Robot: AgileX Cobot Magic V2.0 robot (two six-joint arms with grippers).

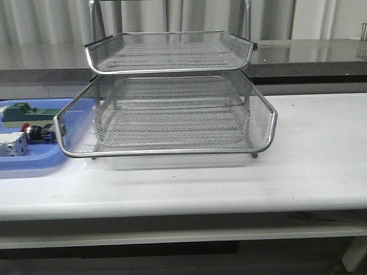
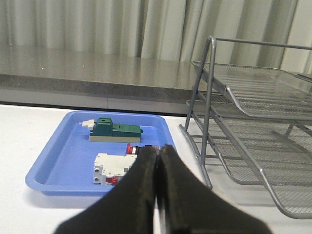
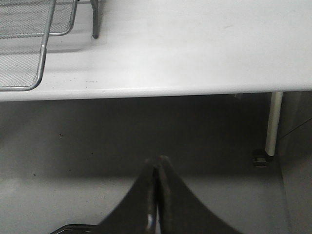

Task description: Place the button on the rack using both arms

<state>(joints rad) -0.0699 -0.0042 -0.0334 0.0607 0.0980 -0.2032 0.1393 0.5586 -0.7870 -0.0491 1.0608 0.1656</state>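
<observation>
The button [image 1: 35,133], red-headed with a dark collar, lies in the blue tray beside the rack's lower left corner; in the left wrist view its red head [image 2: 131,148] and part of its dark body show past the fingers. The silver wire-mesh rack [image 1: 172,114] stands mid-table with its lower tray pulled forward, and also appears as the rack [image 2: 253,126] and a corner of the rack [image 3: 29,44] in the wrist views. My left gripper [image 2: 157,148] is shut and empty, short of the tray. My right gripper [image 3: 157,160] is shut and empty, above and in front of the table's front edge. Neither arm shows in the front view.
A blue plastic tray [image 1: 23,166] at the far left also holds a green block part [image 1: 26,112] and a white boxy part [image 1: 12,146]. A grey counter [image 1: 309,54] runs behind the white table [image 1: 309,149]. A table leg [image 3: 274,122] stands near the right gripper.
</observation>
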